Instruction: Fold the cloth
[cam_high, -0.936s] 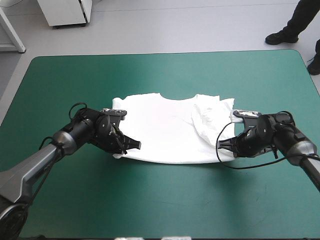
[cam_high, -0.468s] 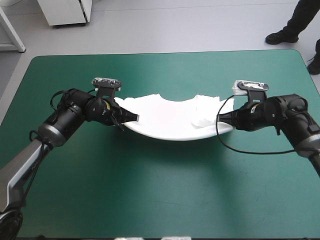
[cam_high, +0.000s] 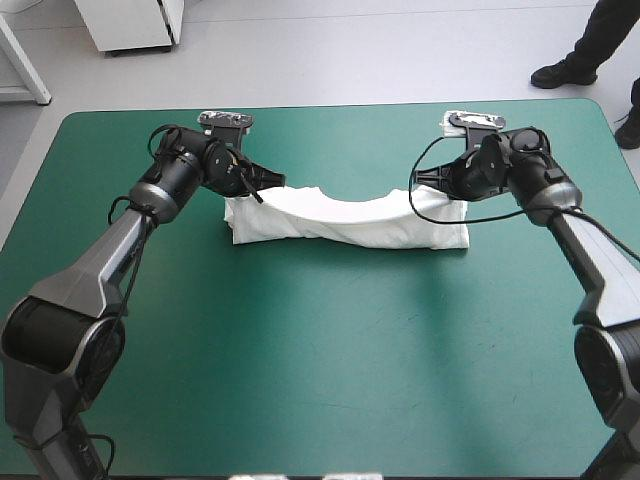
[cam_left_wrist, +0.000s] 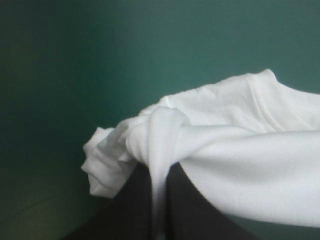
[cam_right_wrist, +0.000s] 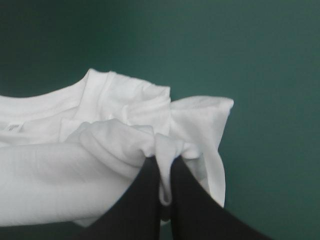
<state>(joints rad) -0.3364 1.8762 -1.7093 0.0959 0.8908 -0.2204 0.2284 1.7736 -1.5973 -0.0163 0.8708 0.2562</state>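
Left tool (cam_high: 274, 182) and right tool (cam_high: 424, 181) are both clamped on the T-shirt (cam_high: 345, 215), one at each end.
Each one's pinching a bunched white fold for you, and the shirt lies as a long folded band across the far half of the teal-green table (cam_high: 320, 350), dipping in the middle. There's a small neck tag (cam_right_wrist: 14, 126) in your right wrist view, but nothing on it is readable.

The T-shirt (cam_high: 345, 218) stretches as a band across the far half of the bench (cam_high: 320, 370), pinched at its ends by the left gripper (cam_high: 278, 181) and right gripper (cam_high: 415, 185), whose arms reach in from either side. Open bench spreads over the near half, beyond both ends, and in a strip along the far edge.
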